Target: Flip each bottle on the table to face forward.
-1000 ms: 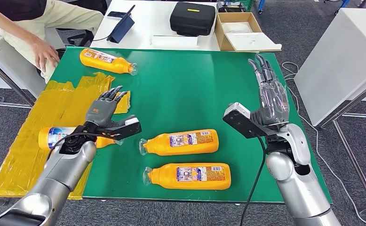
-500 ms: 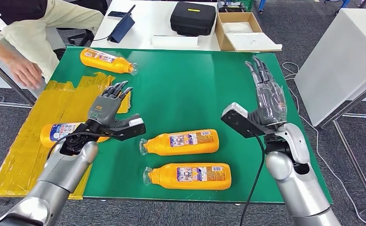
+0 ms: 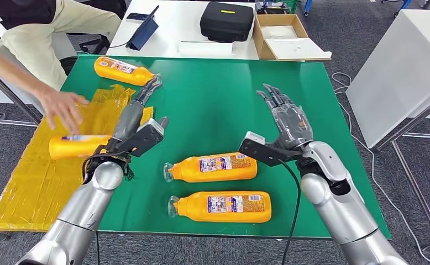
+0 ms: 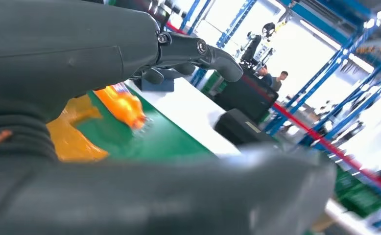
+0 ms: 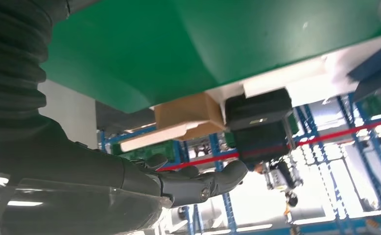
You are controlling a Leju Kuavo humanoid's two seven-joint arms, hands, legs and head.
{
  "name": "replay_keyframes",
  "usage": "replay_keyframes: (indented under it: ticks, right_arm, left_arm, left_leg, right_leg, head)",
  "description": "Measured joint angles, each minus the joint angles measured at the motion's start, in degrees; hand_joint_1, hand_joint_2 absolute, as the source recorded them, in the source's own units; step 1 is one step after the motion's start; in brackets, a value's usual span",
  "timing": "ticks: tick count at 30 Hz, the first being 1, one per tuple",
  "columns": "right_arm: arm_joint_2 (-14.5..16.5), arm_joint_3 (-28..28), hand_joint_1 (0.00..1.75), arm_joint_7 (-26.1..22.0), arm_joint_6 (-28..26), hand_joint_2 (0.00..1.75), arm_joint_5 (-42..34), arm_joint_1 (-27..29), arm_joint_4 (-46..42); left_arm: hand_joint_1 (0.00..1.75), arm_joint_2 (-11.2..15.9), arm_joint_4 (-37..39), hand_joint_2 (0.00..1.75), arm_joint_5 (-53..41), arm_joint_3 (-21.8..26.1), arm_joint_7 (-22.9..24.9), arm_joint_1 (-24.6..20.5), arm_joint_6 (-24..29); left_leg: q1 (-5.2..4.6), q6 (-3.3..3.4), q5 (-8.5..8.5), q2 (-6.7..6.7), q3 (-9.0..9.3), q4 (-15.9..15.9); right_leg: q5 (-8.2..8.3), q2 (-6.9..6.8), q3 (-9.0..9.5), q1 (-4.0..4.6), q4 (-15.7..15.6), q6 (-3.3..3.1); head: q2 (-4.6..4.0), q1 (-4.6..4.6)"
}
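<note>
Several orange bottles lie on their sides on the green table (image 3: 218, 105). One bottle (image 3: 125, 71) lies at the far left corner and shows blurred in the left wrist view (image 4: 122, 104). Two lie near the front with labels up, one (image 3: 213, 167) just beyond the other (image 3: 221, 207). A fourth bottle (image 3: 78, 146) rests on the yellow sheet (image 3: 52, 165) under a person's hand (image 3: 63, 106). My left hand (image 3: 134, 118) hangs open above the table's left part, fingers pointing toward the far bottle. My right hand (image 3: 286, 121) hovers open over the table, right of the middle.
A person (image 3: 19, 33) sits at the far left, reaching over the yellow sheet. Behind the green table a white table carries a black case (image 3: 226, 21), a cardboard box (image 3: 282, 36) and a dark tablet (image 3: 142, 30). A white cabinet (image 3: 406, 61) stands to the right.
Both my hands moved inward over the table. The person's hand came back over the yellow sheet, and the bottle there now lies turned, showing mostly orange.
</note>
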Motion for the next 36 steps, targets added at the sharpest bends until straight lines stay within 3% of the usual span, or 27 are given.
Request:
replay_keyframes:
  ticks: [7, 16, 36]
  right_arm:
    - [0.0, 4.1, 0.0, -1.3, -1.7, 1.75, -0.9, 1.6, 1.1]
    - [2.0, 7.8, 0.0, -1.8, -2.1, 1.75, -1.8, 2.3, 3.4]
    - [2.9, 11.4, 0.0, 0.4, -0.9, 1.75, -1.6, 2.3, 12.0]
  left_arm:
    - [0.0, -1.6, -2.9, 1.75, 9.0, 3.2, -1.5, 1.5, 0.1]
    - [0.0, -2.0, -2.9, 1.75, 9.2, 5.0, -0.5, 1.4, 4.2]
    - [0.0, -2.3, 2.0, 1.75, 9.5, 6.8, 0.6, -0.7, 5.6]
  left_leg:
    - [0.02, -0.01, -0.01, 0.01, 0.0, 0.0]
    - [0.01, -0.01, 0.0, 0.01, 0.0, 0.0]
    - [0.01, -0.01, 0.0, 0.01, -0.01, 0.0]
  right_leg:
    - [-0.02, 0.0, -0.02, 0.02, 0.0, -0.02]
    - [-0.01, 0.0, -0.03, 0.01, 0.0, -0.02]
    - [-0.01, 0.01, -0.03, 0.01, 0.0, -0.01]
  head:
    - [0.0, 0.0]
    - [0.0, 0.01]
    - [0.0, 0.01]
